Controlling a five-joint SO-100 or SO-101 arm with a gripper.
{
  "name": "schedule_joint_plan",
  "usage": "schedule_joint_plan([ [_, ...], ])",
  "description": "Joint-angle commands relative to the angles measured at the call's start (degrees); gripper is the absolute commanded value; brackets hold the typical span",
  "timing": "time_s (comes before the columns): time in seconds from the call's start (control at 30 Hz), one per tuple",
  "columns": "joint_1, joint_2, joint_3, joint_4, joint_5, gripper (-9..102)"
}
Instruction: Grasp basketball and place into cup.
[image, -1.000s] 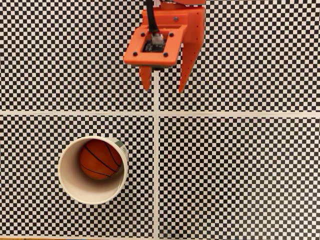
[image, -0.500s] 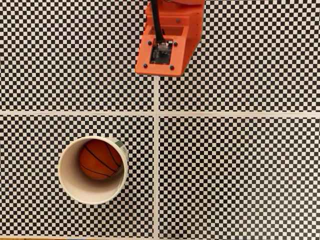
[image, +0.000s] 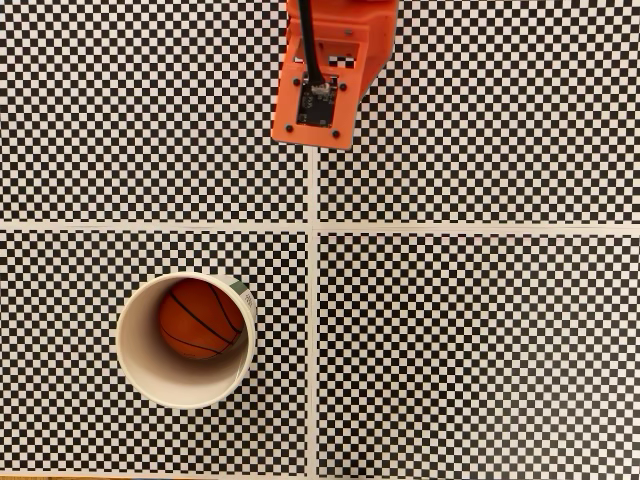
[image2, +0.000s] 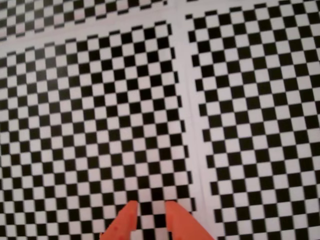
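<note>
In the fixed view the basketball (image: 200, 318) is sitting inside the cup (image: 137, 361), low against the far side of its wall, and the cup is standing upright on the checkered table (image: 480, 350), left of the pale seam line. The gripper (image2: 150, 209) is hanging over bare checkerboard near the top edge of the fixed view, well apart from the cup. In the wrist view its two orange fingers (image2: 126, 220) are showing at the bottom edge, their tips lying close together with only a narrow gap between them, and they are holding nothing.

Judging from this, the placing step is already done and the arm is sitting clear of the work area. The next move seems to call for little more than settling the arm into a rest pose, keeping it away from the cup so that nothing is tipping it.
</note>
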Motion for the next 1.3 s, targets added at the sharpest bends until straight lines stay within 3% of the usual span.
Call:
schedule_joint_plan([
  [0.0,1.49,0.44,2.02,0.7,-2.55,0],
  [1.27,2.37,0.53,2.02,1.14,-4.22,0],
])
